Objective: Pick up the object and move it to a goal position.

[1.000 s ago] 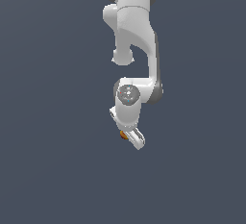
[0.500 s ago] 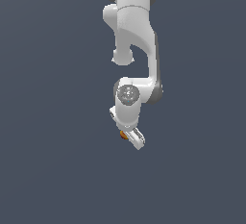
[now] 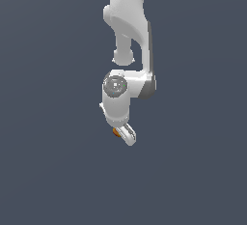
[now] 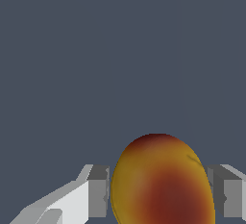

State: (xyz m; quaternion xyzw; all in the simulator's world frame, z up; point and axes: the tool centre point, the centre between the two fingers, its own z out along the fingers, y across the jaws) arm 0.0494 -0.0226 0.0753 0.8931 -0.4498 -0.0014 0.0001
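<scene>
Grey backdrop, ball (image 4: 163,182) (mottled orange) between claw (image 4: 161,194) fingers (image 4: 98,192)

All around is one flat backdrop (image 3: 43,122) of dark slate blue-grey, even in tone from edge to edge. No seam, corner or horizon breaks it, so wall and floor cannot be told apart. The light is soft and uniform, and throws no shadow onto the surface.
</scene>
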